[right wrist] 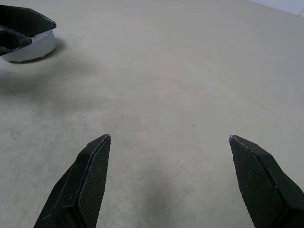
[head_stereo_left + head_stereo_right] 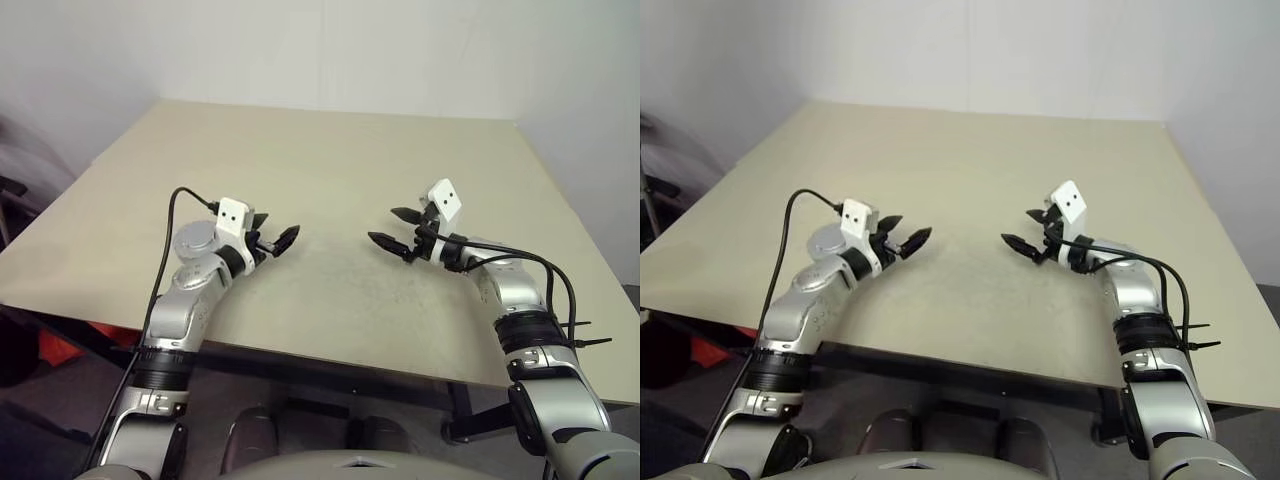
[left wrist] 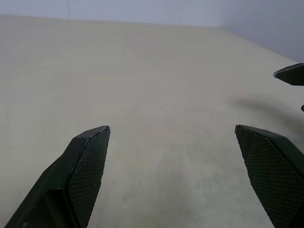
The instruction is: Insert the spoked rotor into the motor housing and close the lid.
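Two end effectors, L [image 2: 273, 232] & R [image 2: 395, 228], wide, empty, over table [image 2: 330, 160].

In the head views the table [image 2: 330, 170] is cut off by the picture's edge at its near right side. In the left wrist view the right hand [image 3: 290, 75] shows as one dark fingertip, the rest cut off by the edge. In the right wrist view the left hand [image 1: 26, 34] is likewise cropped at the corner, its black fingers partly visible.
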